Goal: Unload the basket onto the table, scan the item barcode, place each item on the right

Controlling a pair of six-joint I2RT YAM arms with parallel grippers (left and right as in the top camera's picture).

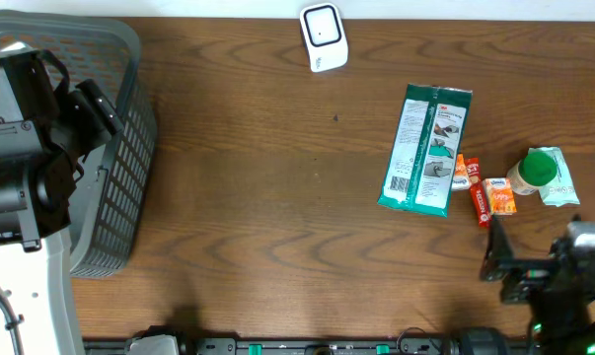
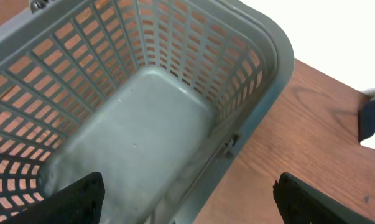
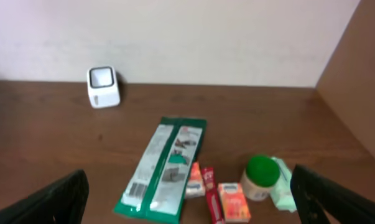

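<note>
Green packet (image 3: pixel 165 168) flat ahead of right gripper (image 3: pixel 190 199), 2 fingers wide open, empty; arm high. Left gripper (image 2: pixel 190 199) open, empty, over basket (image 2: pixel 193 50).

Brown wood-grain table (image 1: pixel 258 197), grey slotted basket (image 1: pixel 129 177), white scanner (image 1: pixel 324 37) with dark window, green-and-white packet (image 1: pixel 425 150) with black-striped barcode (image 3: pixel 136 188), small orange box (image 1: pixel 499 196), red tube (image 1: pixel 479 202), cream jar (image 1: pixel 530 174) with green lid, pale green pouch (image 1: pixel 561 187).
</note>
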